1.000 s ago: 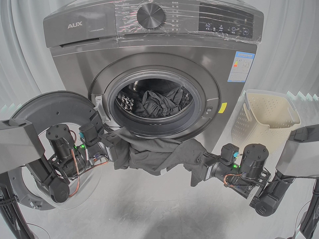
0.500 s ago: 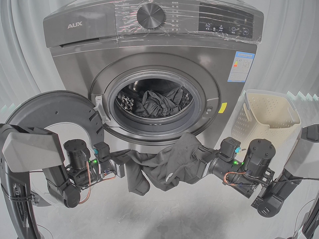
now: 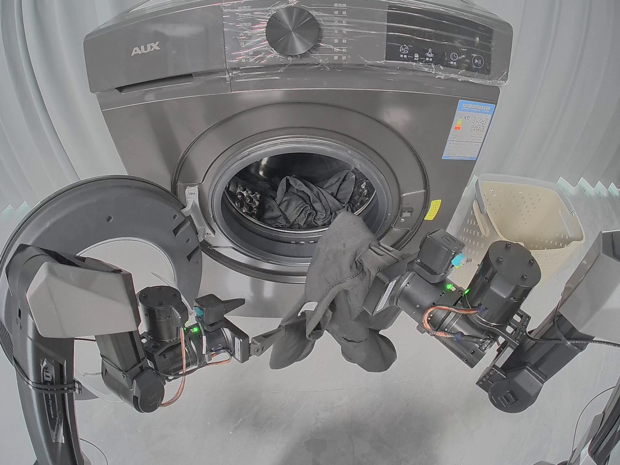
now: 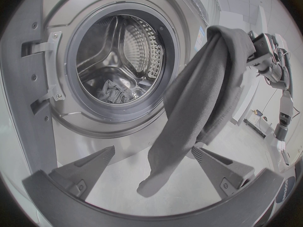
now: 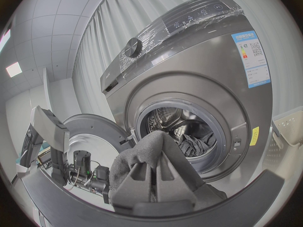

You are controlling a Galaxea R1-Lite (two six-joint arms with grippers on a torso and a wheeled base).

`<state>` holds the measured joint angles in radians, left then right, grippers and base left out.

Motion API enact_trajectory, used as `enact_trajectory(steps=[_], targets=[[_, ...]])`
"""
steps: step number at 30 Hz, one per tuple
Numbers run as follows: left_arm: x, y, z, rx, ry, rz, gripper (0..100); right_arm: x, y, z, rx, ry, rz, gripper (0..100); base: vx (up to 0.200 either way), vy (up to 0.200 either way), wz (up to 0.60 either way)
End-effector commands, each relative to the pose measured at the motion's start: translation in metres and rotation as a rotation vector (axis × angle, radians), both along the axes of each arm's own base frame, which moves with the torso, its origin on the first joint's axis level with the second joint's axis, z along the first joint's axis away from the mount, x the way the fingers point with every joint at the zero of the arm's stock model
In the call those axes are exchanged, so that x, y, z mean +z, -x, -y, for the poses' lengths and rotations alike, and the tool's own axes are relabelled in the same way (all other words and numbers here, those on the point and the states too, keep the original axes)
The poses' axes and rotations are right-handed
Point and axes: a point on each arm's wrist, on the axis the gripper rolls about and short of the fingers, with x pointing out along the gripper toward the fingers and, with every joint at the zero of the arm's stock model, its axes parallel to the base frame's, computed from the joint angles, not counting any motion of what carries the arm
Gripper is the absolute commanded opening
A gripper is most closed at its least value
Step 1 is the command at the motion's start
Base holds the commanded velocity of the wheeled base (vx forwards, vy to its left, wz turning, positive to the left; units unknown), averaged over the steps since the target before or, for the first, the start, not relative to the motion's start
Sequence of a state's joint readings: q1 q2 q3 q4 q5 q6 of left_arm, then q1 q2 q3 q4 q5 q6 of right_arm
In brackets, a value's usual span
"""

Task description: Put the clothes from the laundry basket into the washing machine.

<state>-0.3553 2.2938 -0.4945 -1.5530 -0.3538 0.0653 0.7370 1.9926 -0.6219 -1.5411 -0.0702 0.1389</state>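
Clothes first: one dark garment (image 3: 336, 272) hangs from my right end effector (image 5: 155, 166), whose fingers (image 5: 140, 180) are pressed together on a fold of it, with cloth bunched over both. That grip sits just in front of the washer (image 3: 161, 130), at the lower right rim of its round opening. In the head view the top of the garment overlaps that rim. The rest trails down in limp tails toward the floor (image 3: 290, 414), and as far as I can see they hang clear of it.

My left end effector (image 4: 151, 149) is low, in front of the door (image 3: 97, 214) and to the left of the garment. Its jaws are spread wide and hold nothing. From the left wrist camera one tail of the garment dangles across the gap between them. I cannot tell whether it brushes the nearer finger.

Inside the drum (image 4: 126, 54) a dark pile (image 3: 310, 201) of clothes lies at the bottom, well behind the held garment. The door is swung fully open to the washer's left.

On the floor, just beside the washer's right side, stands the cream basket (image 3: 529, 227), upright, behind my right arm.
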Motion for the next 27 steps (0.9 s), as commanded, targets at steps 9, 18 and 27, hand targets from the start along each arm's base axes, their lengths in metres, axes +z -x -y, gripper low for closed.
enact_trajectory(steps=[9, 18, 27], targets=[[0.023, 0.021, 0.015, -0.072, 0.017, 0.041, 100, 0.014, -0.011, -0.005, -0.036, -0.050, 0.048, 0, 0.000, 0.000, 0.00], [0.037, 0.034, 0.029, -0.154, 0.038, 0.069, 100, 0.011, -0.018, -0.014, -0.083, -0.064, 0.049, 0, 0.000, 0.000, 0.00], [0.020, 0.040, 0.046, -0.218, 0.026, 0.017, 100, 0.021, -0.029, -0.023, -0.118, -0.103, 0.077, 0, 0.000, 0.000, 0.00]])
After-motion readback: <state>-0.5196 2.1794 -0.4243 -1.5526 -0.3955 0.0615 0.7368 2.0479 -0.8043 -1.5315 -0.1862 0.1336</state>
